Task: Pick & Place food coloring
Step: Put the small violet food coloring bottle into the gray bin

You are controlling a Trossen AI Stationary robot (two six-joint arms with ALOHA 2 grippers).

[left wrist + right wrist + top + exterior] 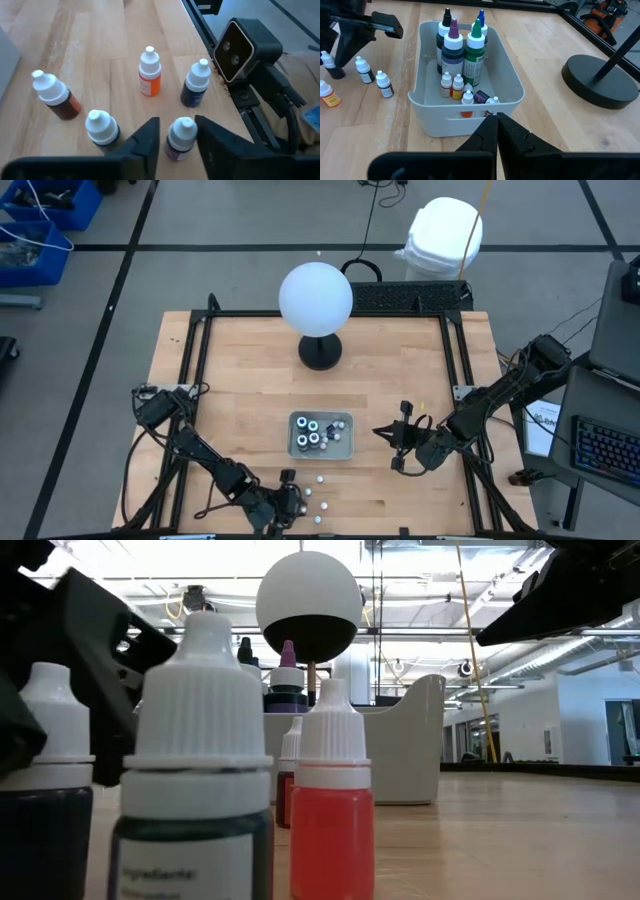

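- Five small food coloring bottles [150, 77] stand loose on the bench [100, 30] near its front edge, ahead of my left hand [177, 145]; more sit in the grey tray [510, 80] at mid-bench, well apart from them.
- Left hand is low over the loose group, its fingers [145, 145] on either side of a purple-tinted bottle [181, 137]. I can't tell whether they grip it yet or only bracket it.
- I'd say the hand is set that way so the fingers meet the body just under the white cap — the widest firm part.
- That bottle is upright, long axis vertical, nozzle pointing up; its four neighbours stand the same way.
- In the tray, the taller dark bottles [465, 50] stand upright with tips up, while one small bottle [481, 96] lies on its side among the little ones.
- Right hand [497, 131] is clenched on nothing, waiting just beside the tray — clear of the left arm's path, I judge.
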